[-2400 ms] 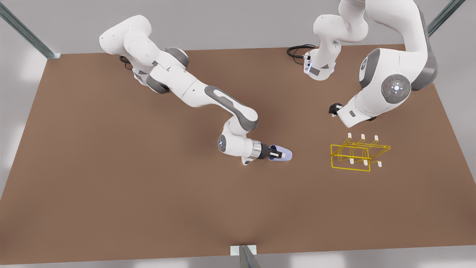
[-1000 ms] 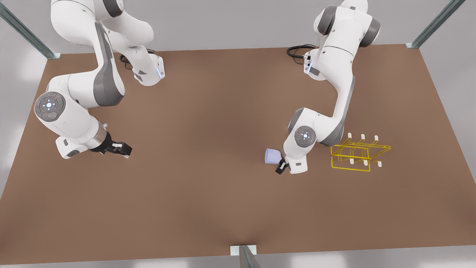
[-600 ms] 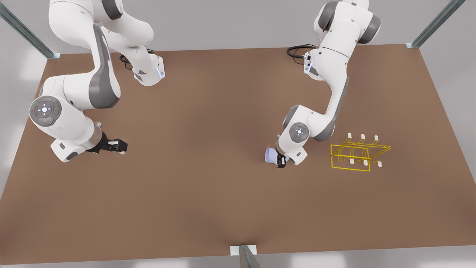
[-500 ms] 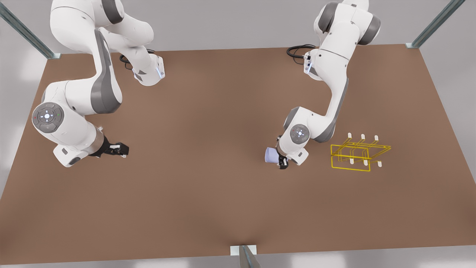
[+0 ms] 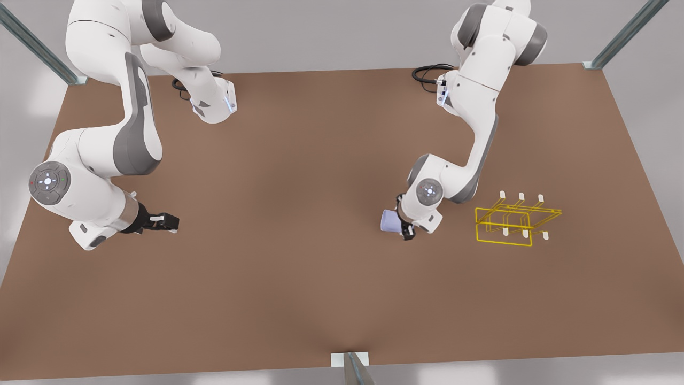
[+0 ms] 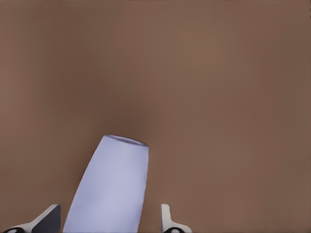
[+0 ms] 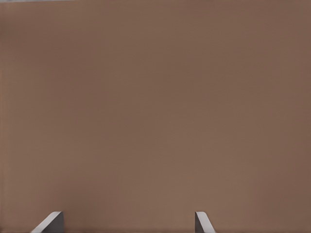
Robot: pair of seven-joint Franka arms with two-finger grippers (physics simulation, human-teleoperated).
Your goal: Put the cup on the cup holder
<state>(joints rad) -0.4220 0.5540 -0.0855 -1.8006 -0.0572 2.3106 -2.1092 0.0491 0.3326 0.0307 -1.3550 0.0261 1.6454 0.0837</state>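
Note:
The pale lavender cup [image 5: 388,221] rests on the brown table, left of the yellow wire cup holder [image 5: 503,243] in the front view. My left gripper [image 5: 403,220] reaches down at the cup from the holder's side. In the left wrist view the cup [image 6: 109,189] lies on its side, slanted between the two fingertips of the left gripper [image 6: 109,209], with a narrow gap showing beside one fingertip [image 6: 166,216]; the gripper is open around it. My right gripper [image 5: 170,220] waits low over the table at the front view's left, open and empty, as the right wrist view shows [image 7: 126,216].
The table [image 5: 299,160] is bare brown board between the cup and the right gripper. Both arm bases stand at the far edge. A black cable [image 5: 427,72] loops beside one base. Metal frame posts [image 5: 352,369] rise at the table's edges.
The left gripper has settled a little closer around the cup, which has stayed in place. The right arm has drifted slightly toward the front view's left and lower.

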